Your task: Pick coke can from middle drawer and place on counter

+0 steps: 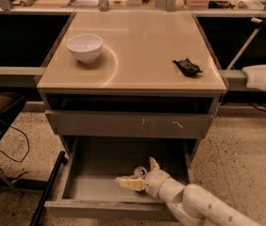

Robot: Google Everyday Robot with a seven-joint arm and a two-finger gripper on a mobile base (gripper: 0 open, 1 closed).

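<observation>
The middle drawer (88, 185) is pulled open below the counter (142, 41). The coke can (140, 171) stands in the drawer's right part. Only its silver top shows; the rest is hidden by my gripper. My gripper (136, 171) reaches into the drawer from the lower right and is open. One pale finger (127, 182) points left in front of the can. The other finger (154, 164) sticks up to the can's right. The can sits between them, and I cannot tell whether they touch it.
A white bowl (85, 47) stands at the counter's back left and a small black object (186, 66) lies at its right. A closed drawer front with pale scratches (128, 124) is just above the open drawer. A black stand (45, 192) leans at the left.
</observation>
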